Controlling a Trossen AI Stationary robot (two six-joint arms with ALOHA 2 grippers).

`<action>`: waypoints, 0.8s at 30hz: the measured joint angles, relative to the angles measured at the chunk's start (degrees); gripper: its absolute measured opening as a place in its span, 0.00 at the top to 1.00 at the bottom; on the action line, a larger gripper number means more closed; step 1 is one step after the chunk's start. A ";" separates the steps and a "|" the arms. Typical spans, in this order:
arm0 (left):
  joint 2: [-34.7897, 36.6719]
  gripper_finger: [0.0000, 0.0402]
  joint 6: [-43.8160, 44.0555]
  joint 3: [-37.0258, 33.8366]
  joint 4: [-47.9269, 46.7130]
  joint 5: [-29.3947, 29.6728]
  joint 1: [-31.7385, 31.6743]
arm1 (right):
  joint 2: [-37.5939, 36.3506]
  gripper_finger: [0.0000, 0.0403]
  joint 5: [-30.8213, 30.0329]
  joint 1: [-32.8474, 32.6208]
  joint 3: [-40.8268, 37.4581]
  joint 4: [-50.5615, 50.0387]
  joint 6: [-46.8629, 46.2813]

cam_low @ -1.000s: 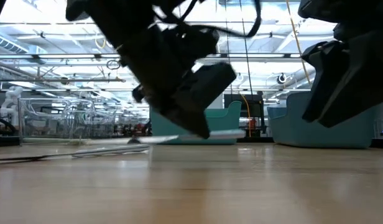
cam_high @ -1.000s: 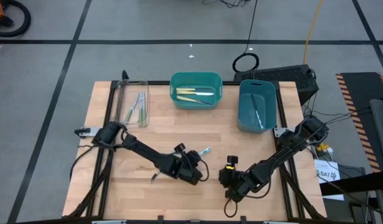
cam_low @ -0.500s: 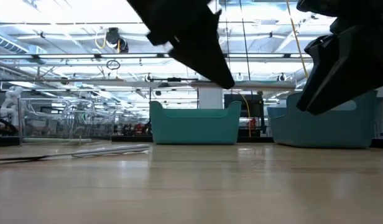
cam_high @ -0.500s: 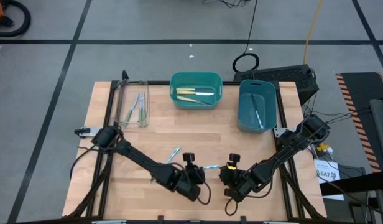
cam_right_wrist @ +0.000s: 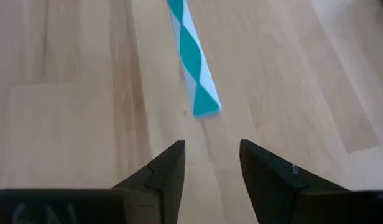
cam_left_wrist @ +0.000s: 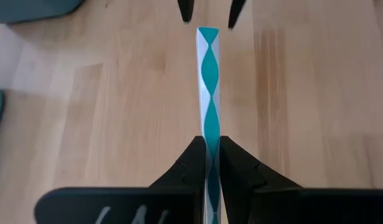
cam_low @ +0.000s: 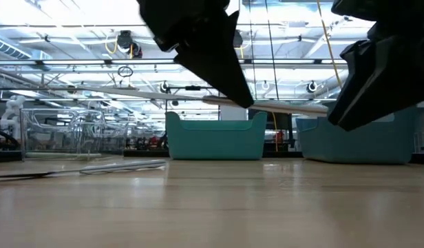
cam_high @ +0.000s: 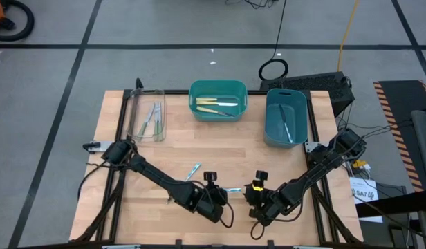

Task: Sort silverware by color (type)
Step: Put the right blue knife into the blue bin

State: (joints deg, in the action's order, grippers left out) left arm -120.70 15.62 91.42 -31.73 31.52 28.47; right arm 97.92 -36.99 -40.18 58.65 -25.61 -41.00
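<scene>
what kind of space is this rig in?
Probably a lab or industrial workshop hall: the low view shows an exposed ceiling with strip lights. The wooden table stands on a grey floor marked with black tape lines, cables trailing nearby.

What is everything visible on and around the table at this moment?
Held utensil: one, teal-and-white patterned handle, clamped by the left gripper above the front of the table.
Loose utensil: one, light blue, lying on the wood behind the left arm.
Clear tray: one, back left, pale green utensils inside.
Teal bin: one, back centre, yellow utensils inside.
Blue bin: one, back right, one utensil visible inside.
Table: one, light wood.
Left gripper: shut on the handle.
Right gripper: open, facing the handle's free end.
</scene>
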 joint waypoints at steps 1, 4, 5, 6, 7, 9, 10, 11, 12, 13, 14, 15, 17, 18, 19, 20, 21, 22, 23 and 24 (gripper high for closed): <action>0.00 0.93 0.62 0.00 0.34 -0.03 -0.01 | 0.31 0.63 -0.48 0.00 0.00 0.39 0.16; 0.02 0.93 2.90 0.00 0.53 -0.59 0.00 | 1.43 0.62 -1.76 0.00 0.00 2.41 1.29; 0.02 0.93 3.43 0.00 0.53 -0.90 0.00 | 1.84 0.61 -2.20 0.00 0.00 3.19 1.87; 0.01 0.93 3.99 -0.01 0.49 -1.03 0.00 | 2.23 0.60 -2.20 0.00 0.00 4.12 2.92; -0.09 0.93 4.39 0.00 0.58 -1.08 0.00 | 2.45 0.60 -2.15 0.00 0.00 5.08 4.03; -0.25 0.93 4.46 0.00 0.91 -1.09 0.02 | 3.08 0.59 -2.19 0.00 0.00 6.49 5.88; -0.33 0.93 4.46 0.00 1.08 -1.38 0.01 | 3.30 0.59 -2.33 0.00 0.00 6.75 6.55; -0.35 0.93 4.46 0.00 1.54 -1.86 0.00 | 3.50 0.59 -2.61 0.00 0.00 6.99 7.20; -0.35 0.93 4.46 0.00 2.15 -2.33 0.00 | 3.65 0.59 -3.11 0.00 0.00 7.32 7.70; -0.35 0.93 4.51 0.01 2.58 -2.54 0.00 | 3.76 0.59 -3.57 0.00 0.00 7.74 8.38; -0.35 0.93 4.62 0.04 2.75 -2.58 0.00 | 3.79 0.59 -3.81 0.00 0.00 8.13 8.98; -0.35 0.93 4.64 0.04 2.84 -2.69 0.00 | 3.80 0.59 -3.91 0.00 0.00 8.60 9.60; -0.35 0.93 4.68 0.04 3.07 -3.62 0.00 | 3.81 0.59 -3.83 0.04 0.00 9.67 11.09; -0.35 0.93 4.68 0.04 3.25 -4.17 0.00 | 3.81 0.59 -3.83 0.04 0.00 10.19 11.72; -0.35 0.93 4.68 0.04 3.40 -4.57 0.00 | 3.81 0.59 -3.83 0.04 0.00 10.77 12.20; -0.35 0.93 4.69 0.04 3.49 -4.62 0.00 | 3.81 0.59 -3.85 0.05 0.00 11.20 12.67; -0.35 0.93 4.71 0.04 3.50 -4.65 0.02 | 3.81 0.60 -3.87 0.07 0.00 11.39 13.05; -0.35 0.93 4.84 0.04 3.51 -4.73 0.02 | 3.81 0.62 -3.89 0.09 0.00 11.44 13.35; -0.35 0.93 4.98 0.04 3.53 -4.76 0.02 | 3.81 0.64 -3.89 0.09 0.00 11.61 13.47; -0.35 0.93 5.15 0.04 3.55 -4.78 0.01 | 3.81 0.67 -3.89 0.09 0.00 11.73 13.57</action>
State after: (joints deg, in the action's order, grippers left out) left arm -121.05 20.76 91.46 -28.18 26.73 28.48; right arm 101.73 -40.88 -40.10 58.65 -13.88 -27.43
